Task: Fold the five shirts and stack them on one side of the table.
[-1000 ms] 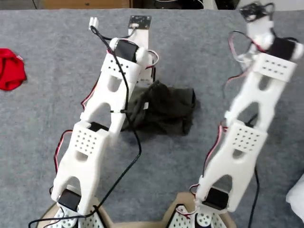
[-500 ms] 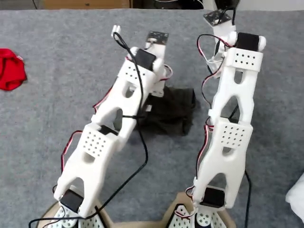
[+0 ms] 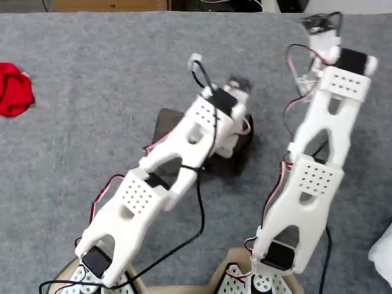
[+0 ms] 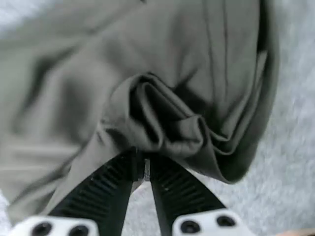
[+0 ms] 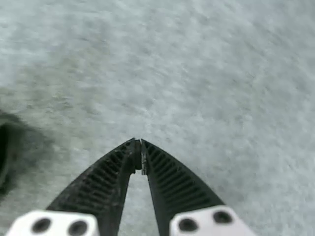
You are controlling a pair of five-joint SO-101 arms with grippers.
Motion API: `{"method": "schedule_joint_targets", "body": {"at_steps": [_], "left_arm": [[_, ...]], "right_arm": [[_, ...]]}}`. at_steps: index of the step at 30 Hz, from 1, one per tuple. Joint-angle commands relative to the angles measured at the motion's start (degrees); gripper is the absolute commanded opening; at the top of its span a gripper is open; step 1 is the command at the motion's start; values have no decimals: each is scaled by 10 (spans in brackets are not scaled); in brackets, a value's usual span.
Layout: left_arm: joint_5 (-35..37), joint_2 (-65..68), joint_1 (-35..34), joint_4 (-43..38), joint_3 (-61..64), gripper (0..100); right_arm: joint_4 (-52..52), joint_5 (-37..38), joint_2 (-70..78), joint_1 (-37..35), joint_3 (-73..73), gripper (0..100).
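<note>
Mid-fold: left tool [image 4: 142, 164] pinching bunched edge of dark shirt [image 4: 197, 73]; right tool [image 5: 139, 157] closed, empty, above counter [image 5: 221, 73]. Next: carry edge across, release flat.

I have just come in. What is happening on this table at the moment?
Two robot arms are at work on folding shirts. The left arm has its jaws shut on a bunched fold of the dark olive shirt, which lies crumpled near the middle of the grey table. The right arm is beside it, with its jaws shut on nothing, above bare table. A red shirt lies crumpled, apart, at the table's edge.
</note>
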Motion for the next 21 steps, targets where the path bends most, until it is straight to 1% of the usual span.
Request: {"method": "schedule_joint_targets", "body": {"at_steps": [1,4,8,10,12,14,17,21], "left_arm": [[-4,-15,41,7,29,24],[-4,-15,76,7,36,23],[-1,-44,121,7,40,19],[-1,-62,139,7,45,19],[-1,-83,142,7,44,19],[-1,-104,128,7,40,19],[-4,-144,88,7,40,19],[-16,-221,4,7,32,20]], "right_arm": [[15,12,-44,32,-47,5],[23,12,-44,58,-67,5],[25,11,-44,113,-75,5],[25,10,-44,138,-73,5],[26,11,-44,154,-72,5],[27,11,-44,163,-71,5],[27,11,-44,165,-71,5],[28,10,-63,151,-45,7]]}}
